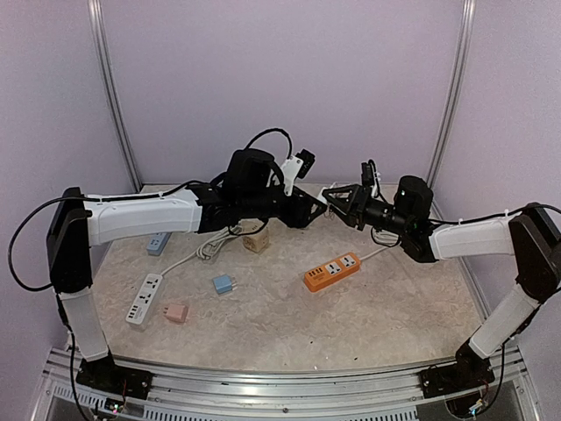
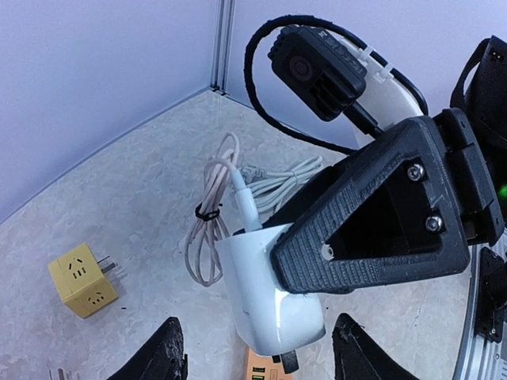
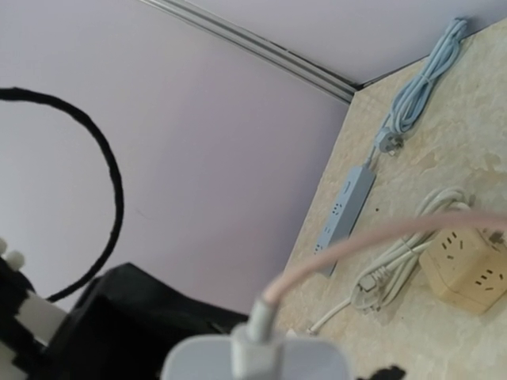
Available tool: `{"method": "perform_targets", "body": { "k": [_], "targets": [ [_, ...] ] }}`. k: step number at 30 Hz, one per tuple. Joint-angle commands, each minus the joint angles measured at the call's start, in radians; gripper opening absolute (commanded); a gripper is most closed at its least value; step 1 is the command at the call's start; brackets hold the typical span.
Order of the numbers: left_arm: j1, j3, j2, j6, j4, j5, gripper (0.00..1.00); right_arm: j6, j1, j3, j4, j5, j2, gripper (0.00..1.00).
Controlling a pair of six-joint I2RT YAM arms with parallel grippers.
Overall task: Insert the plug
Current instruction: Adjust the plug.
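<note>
The plug (image 2: 273, 297) is a white block with a pinkish cord. It hangs in the air above the table's middle, prongs pointing down. My right gripper (image 1: 336, 200) is shut on it, and one ribbed black finger (image 2: 372, 214) presses against its side. My left gripper (image 2: 261, 350) is open, its two black fingertips (image 2: 166, 352) standing either side of the plug without touching it. An orange power strip (image 1: 333, 270) lies on the table right of centre, and its end (image 2: 265, 368) shows just below the plug. In the right wrist view the plug (image 3: 257, 360) is a blur at the bottom edge.
A yellow cube socket (image 1: 256, 241) and a coiled white cable (image 1: 210, 248) lie below the left arm. A white power strip (image 1: 145, 298), a blue adapter (image 1: 223, 284) and a pink adapter (image 1: 177, 312) lie front left. A blue power strip (image 1: 159, 243) lies by the left wall.
</note>
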Motion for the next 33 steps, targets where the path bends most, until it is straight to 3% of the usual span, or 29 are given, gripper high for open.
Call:
{"method": "perform_targets", "body": {
  "k": [1,8,18,33],
  "targets": [
    [0.000,0.048,0.011,0.033,-0.016,0.017,0.58,-0.018,-0.001,0.010,-0.018,-0.020,0.004,0.20],
    [0.008,0.060,0.024,0.046,-0.046,0.026,0.50,-0.062,-0.001,0.032,-0.084,-0.037,-0.011,0.19],
    [0.010,0.046,0.023,0.033,-0.069,0.045,0.59,-0.054,-0.002,0.039,-0.058,-0.046,-0.005,0.20],
    [0.005,0.086,0.062,0.040,-0.089,0.021,0.54,-0.019,-0.001,0.055,-0.016,-0.060,0.008,0.20]
  ]
}}
